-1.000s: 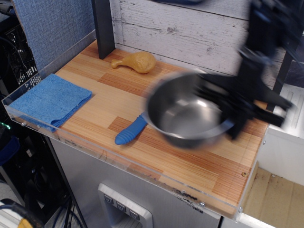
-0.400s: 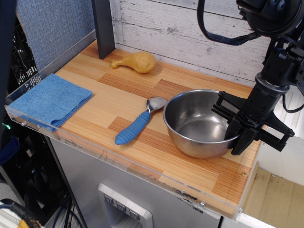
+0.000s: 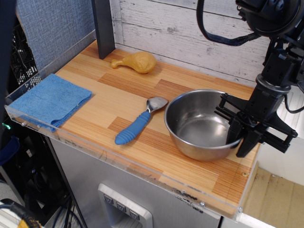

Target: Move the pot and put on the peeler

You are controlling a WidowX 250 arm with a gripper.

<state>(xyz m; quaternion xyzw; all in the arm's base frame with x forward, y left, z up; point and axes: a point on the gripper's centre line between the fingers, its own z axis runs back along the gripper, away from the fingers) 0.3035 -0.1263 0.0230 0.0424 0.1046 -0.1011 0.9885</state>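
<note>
The shiny steel pot (image 3: 199,124) stands on the wooden counter (image 3: 114,92) at the right. The peeler (image 3: 136,125) lies just left of the pot, with its blue ribbed handle toward the front edge and its silver head close to the pot's rim. The pot does not cover it. My black gripper (image 3: 241,137) comes down at the pot's right side. Its fingers straddle the right rim, one inside and one outside, starting to open.
A yellow toy drumstick (image 3: 137,61) lies at the back near a dark post (image 3: 103,28). A folded blue cloth (image 3: 51,99) lies at the left end. A clear plastic lip (image 3: 118,164) runs along the counter's front and left edges. The counter's right edge is just beyond my gripper.
A second ago the pot was blurred, moving over the peeler's head. It has since moved right with my gripper, uncovering the peeler, and shifted slightly further right in the last moment.
</note>
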